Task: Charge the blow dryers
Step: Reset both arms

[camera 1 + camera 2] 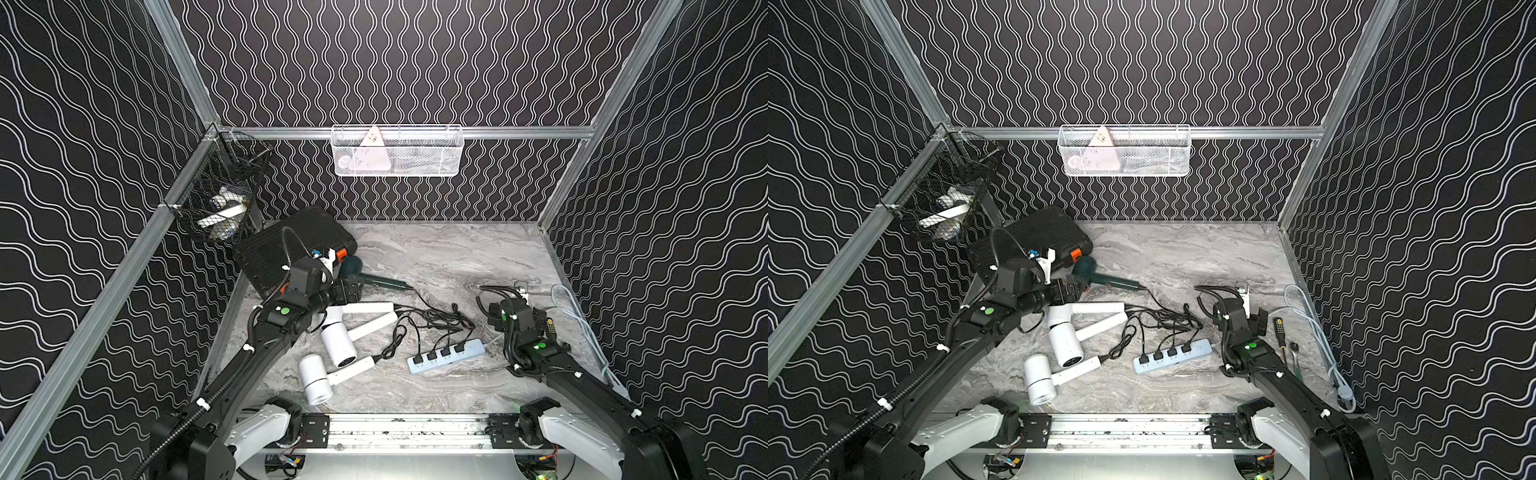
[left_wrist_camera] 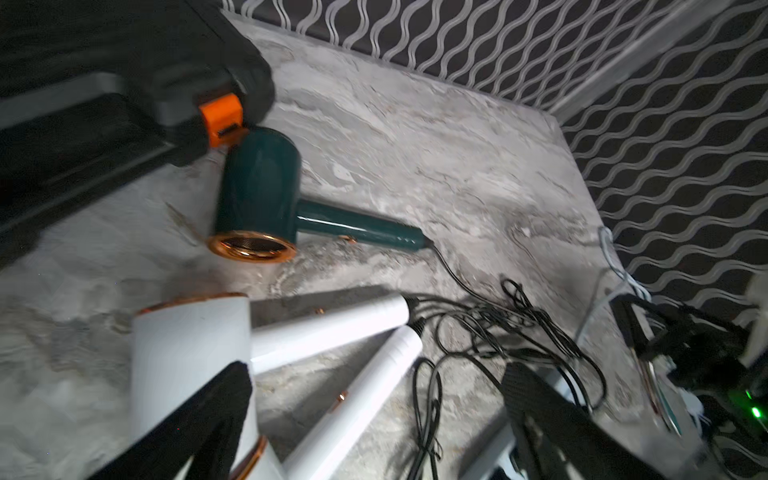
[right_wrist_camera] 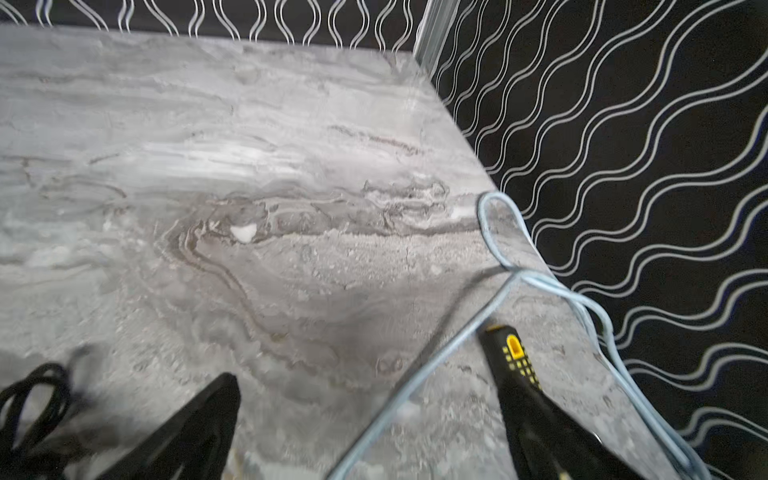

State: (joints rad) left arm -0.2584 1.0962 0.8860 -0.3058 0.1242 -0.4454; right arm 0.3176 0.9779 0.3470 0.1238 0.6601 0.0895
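The dark green blow dryer (image 1: 356, 269) (image 2: 257, 195) lies beside the black case. Three white blow dryers lie in front of it: one (image 1: 340, 345) (image 1: 1064, 341) mid-pile, one (image 1: 314, 379) nearest the front, and one (image 2: 187, 345) partly under my left gripper. Their black cords (image 1: 432, 322) run to several plugs seated in the pale blue power strip (image 1: 446, 353) (image 1: 1173, 355). My left gripper (image 1: 347, 291) (image 2: 376, 370) hovers open over the white handles, holding nothing. My right gripper (image 1: 517, 307) (image 3: 370, 386) is open above the bare table right of the strip.
The black case (image 1: 291, 245) with orange latches leans at the back left. A yellow-and-black screwdriver (image 1: 1280, 332) (image 3: 513, 353) and a ratchet (image 1: 1296, 357) lie by the right wall. The strip's pale blue cable (image 3: 498, 299) loops there. A black basket (image 1: 220, 195) and a white basket (image 1: 397, 151) hang on the walls.
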